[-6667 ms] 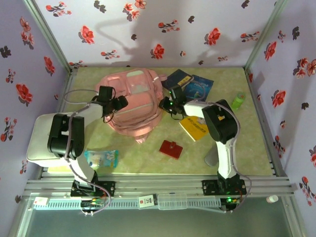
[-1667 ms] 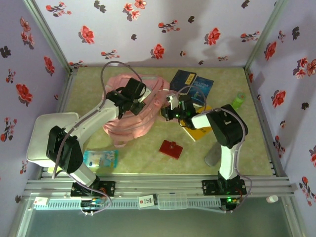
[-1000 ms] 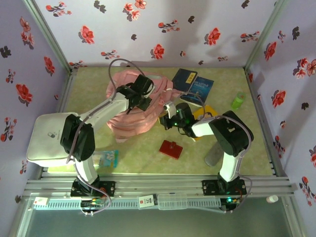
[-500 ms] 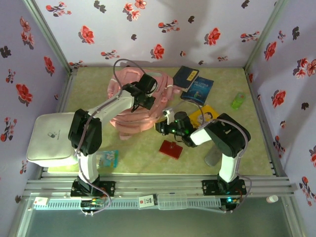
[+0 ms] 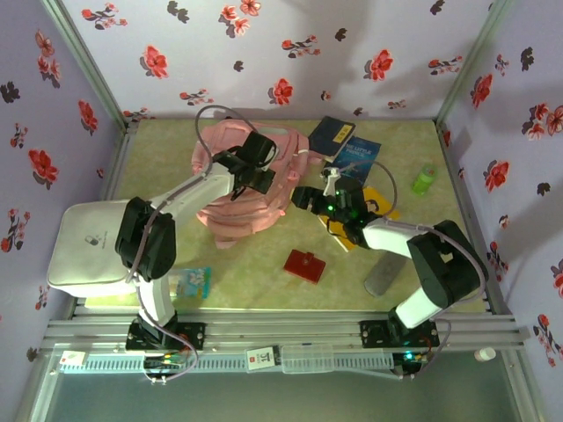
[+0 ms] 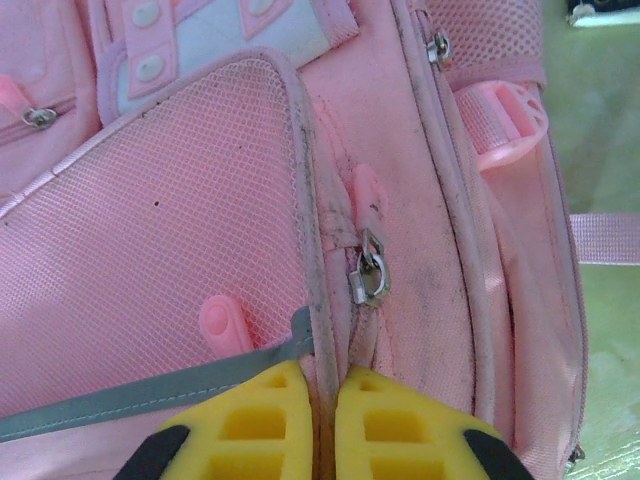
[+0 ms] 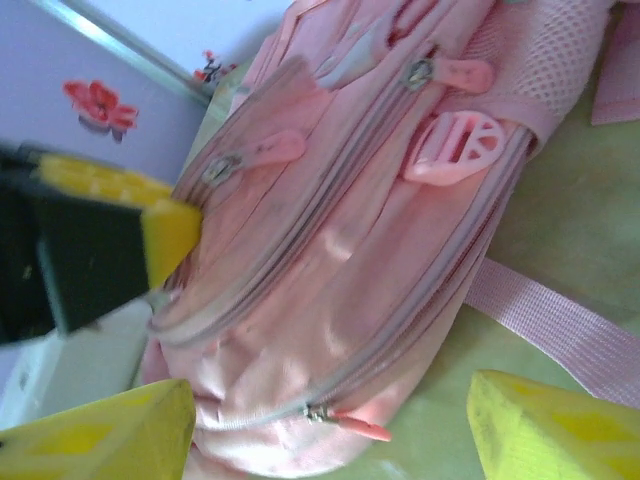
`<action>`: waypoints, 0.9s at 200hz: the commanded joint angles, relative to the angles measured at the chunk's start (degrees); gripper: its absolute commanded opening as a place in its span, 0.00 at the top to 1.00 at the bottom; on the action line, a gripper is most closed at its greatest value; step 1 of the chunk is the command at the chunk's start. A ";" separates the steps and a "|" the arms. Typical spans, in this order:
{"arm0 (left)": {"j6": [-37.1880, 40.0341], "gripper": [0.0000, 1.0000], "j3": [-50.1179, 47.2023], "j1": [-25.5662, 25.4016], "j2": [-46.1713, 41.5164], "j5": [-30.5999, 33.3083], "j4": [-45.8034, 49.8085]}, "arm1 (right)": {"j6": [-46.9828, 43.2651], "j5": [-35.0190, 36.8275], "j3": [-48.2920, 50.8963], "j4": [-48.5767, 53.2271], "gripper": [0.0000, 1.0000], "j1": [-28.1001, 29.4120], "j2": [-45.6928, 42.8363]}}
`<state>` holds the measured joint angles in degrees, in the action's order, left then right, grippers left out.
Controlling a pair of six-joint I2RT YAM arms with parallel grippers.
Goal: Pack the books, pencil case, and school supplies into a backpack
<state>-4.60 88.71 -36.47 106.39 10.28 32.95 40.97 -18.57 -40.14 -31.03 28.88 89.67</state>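
The pale pink backpack (image 5: 230, 198) lies left of centre. My left gripper (image 6: 322, 388) is shut on a piped seam of the backpack (image 6: 200, 200), just below a metal zip slider (image 6: 368, 277). My right gripper (image 5: 303, 195) is open, close to the bag's right side. In the right wrist view the backpack (image 7: 350, 240) and a pink zip pull (image 7: 362, 431) lie between its wide-apart fingers (image 7: 100, 430). The navy book (image 5: 332, 134) and the starry blue book (image 5: 357, 156) lie at the back. The yellow book (image 5: 376, 204) lies partly under my right arm. Nearer lie the red square (image 5: 304, 264) and the grey pouch (image 5: 383, 275).
A green bottle (image 5: 424, 179) stands near the right wall. A blue and white packet (image 5: 188, 281) lies at the front left beside my left arm's base. A pink strap (image 7: 560, 325) trails onto the table. Flowered walls close in three sides.
My right gripper has moved back and to the right, away from the red square, and its elbow has swung right. The left gripper has kept its hold on the backpack, barely moving.
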 commanded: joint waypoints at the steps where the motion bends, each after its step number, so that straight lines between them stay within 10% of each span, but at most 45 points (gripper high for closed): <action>1: -0.73 0.95 -0.37 0.25 -4.55 -0.99 -4.10 | 9.50 1.29 -5.15 9.67 0.29 -1.27 0.61; 81: -0.50 0.95 -4.15 0.34 -11.00 -1.23 -7.26 | 33.33 -8.85 -12.34 -7.01 0.34 -2.69 14.82; 180: -0.25 0.95 -2.92 0.58 -8.48 -1.28 -7.55 | 30.15 -4.74 -9.85 0.63 0.34 -2.77 10.47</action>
<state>-4.58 84.14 -36.34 98.63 9.78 30.89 73.89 -26.55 -50.96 -35.59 26.35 104.68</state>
